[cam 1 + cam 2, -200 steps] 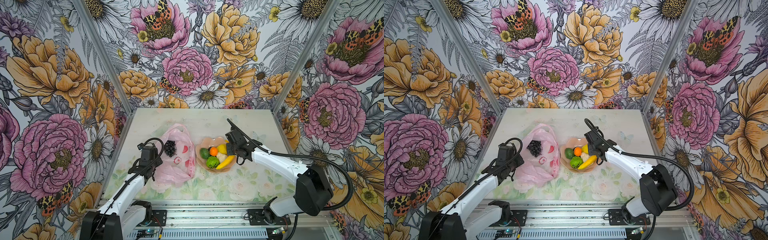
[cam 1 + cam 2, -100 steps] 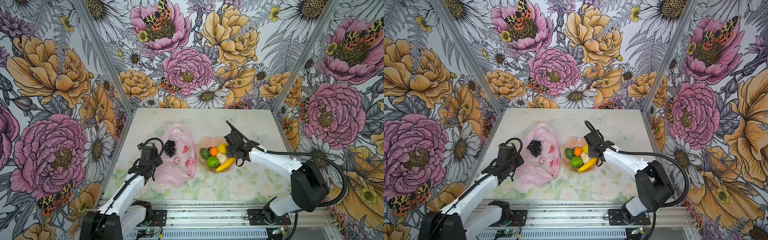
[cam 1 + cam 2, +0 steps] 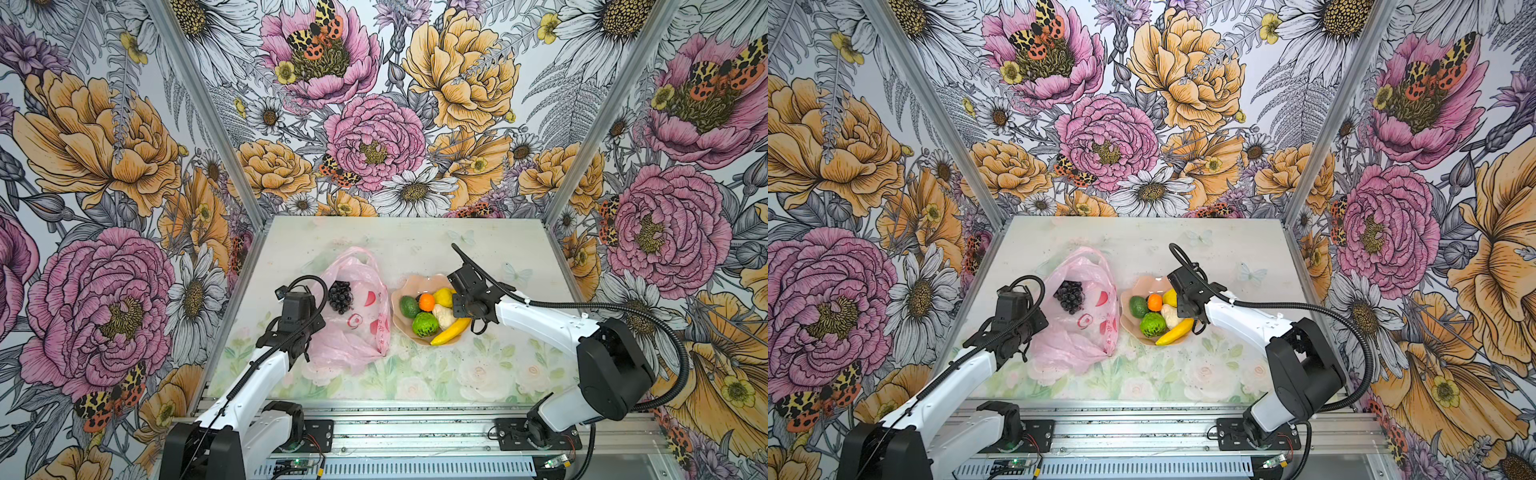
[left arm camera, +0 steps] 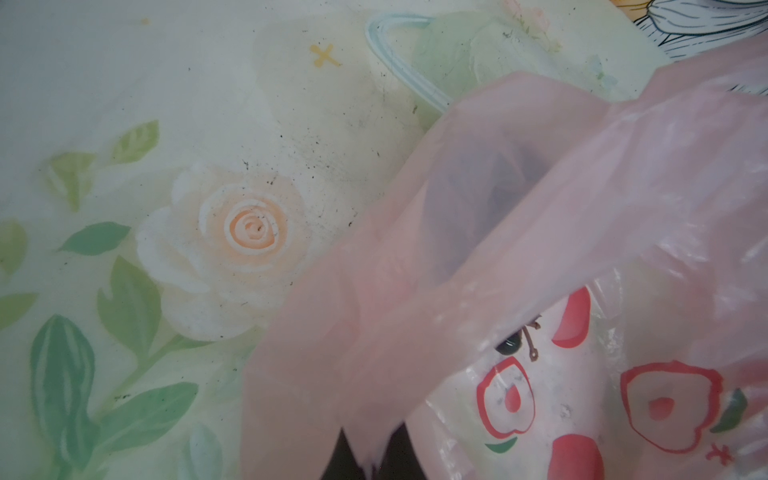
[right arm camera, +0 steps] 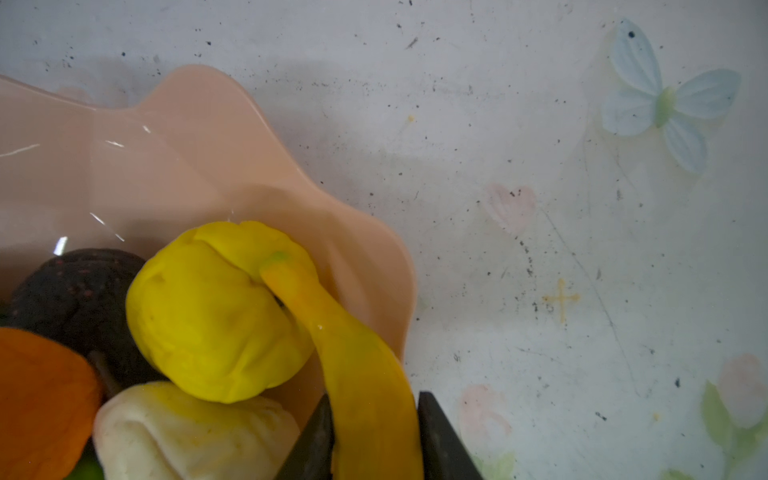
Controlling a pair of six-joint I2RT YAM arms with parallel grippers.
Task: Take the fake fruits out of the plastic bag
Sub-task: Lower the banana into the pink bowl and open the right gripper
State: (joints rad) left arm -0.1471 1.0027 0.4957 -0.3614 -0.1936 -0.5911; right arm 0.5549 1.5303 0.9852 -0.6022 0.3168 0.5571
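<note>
The pink plastic bag lies crumpled left of centre, with the dark grape bunch in its mouth. My left gripper is shut on a fold of the bag at its left edge. The peach bowl holds an avocado, an orange, a lemon, a lime-green ball and a cream lump. My right gripper grips the banana, which rests across the bowl's right rim.
The flowered table mat runs out to metal frame posts and patterned walls on three sides. A metal rail with both arm bases borders the front edge. The bag and the bowl sit close together near the middle.
The right gripper has sunk a little with the banana, which now lies lower in the bowl. The left arm and the bag have not moved.
</note>
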